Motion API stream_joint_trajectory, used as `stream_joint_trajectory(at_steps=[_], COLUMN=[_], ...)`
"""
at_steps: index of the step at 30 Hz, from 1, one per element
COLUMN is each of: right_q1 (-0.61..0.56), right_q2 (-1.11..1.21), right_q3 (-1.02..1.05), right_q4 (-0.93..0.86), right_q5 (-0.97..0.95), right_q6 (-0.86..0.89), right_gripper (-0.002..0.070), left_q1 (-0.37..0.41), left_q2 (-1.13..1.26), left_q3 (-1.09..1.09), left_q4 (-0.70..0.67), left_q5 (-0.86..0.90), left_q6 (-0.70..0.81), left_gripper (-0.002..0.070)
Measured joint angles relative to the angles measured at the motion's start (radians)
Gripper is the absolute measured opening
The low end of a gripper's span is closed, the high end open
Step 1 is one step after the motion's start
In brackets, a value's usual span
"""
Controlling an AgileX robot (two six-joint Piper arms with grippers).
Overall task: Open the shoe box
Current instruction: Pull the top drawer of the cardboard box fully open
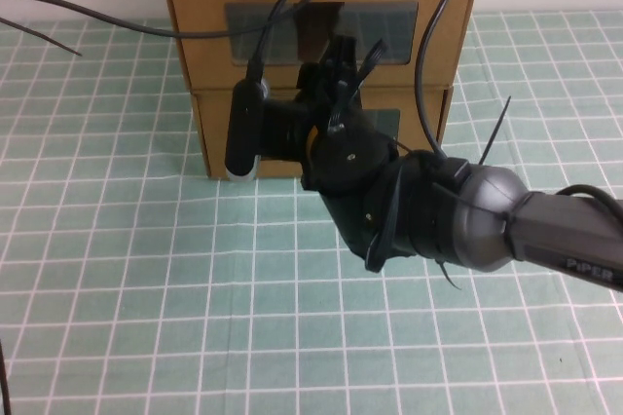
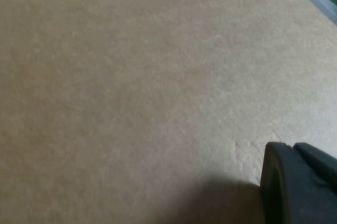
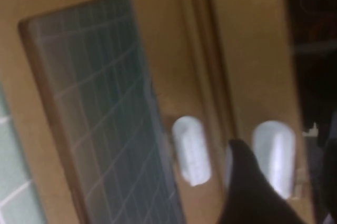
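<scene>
Two brown cardboard shoe boxes stand stacked at the back of the table, the upper box point(image 1: 321, 6) on the lower box point(image 1: 219, 132), each with a dark window in its front. My right gripper point(image 1: 350, 56) is up against the front of the boxes, open. In the right wrist view the right gripper point(image 3: 287, 182) has a white tab point(image 3: 274, 155) between its spread fingers point(image 3: 247, 192), untouched on either side. A second white tab point(image 3: 190, 150) lies beside a window point(image 3: 100, 113). My left gripper point(image 2: 300, 187) hovers close over plain brown cardboard point(image 2: 131, 77).
A green mat with a white grid point(image 1: 146, 308) covers the table. Black cables point(image 1: 97, 18) trail from the back left and loop over the boxes. The right arm point(image 1: 487, 215) crosses the table from the right, its black wrist camera point(image 1: 243, 132) before the lower box.
</scene>
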Motion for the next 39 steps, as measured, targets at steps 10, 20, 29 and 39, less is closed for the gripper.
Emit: stream_joint_trajectory(at_steps=[10, 20, 29, 39], right_q1=[-0.002, -0.022, -0.039, -0.095], right_q2=[0.046, 0.051, 0.051, 0.053], right_q3=[0.0, -0.017, -0.023, -0.07], right_q4=[-0.001, -0.002, -0.002, 0.008], right_q5=[0.033, 0.057, 0.006, -0.085], right_q6=[-0.009, -0.009, -0.009, -0.007], right_gripper=[0.0274, 0.0248, 0.0244, 0.0192], left_q1=[0.004, 0.004, 0.004, 0.006], left_q2=[0.002, 0.002, 0.002, 0.002], left_q3=[0.0, 0.0, 0.0, 0.0], left_q4=[-0.016, -0.022, -0.023, -0.027], left_q5=[0.01, 0.017, 0.017, 0.017], left_q6=[-0.001, -0.001, -0.001, -0.001], left_gripper=[-0.0005, -0.0005, -0.0005, -0.0005])
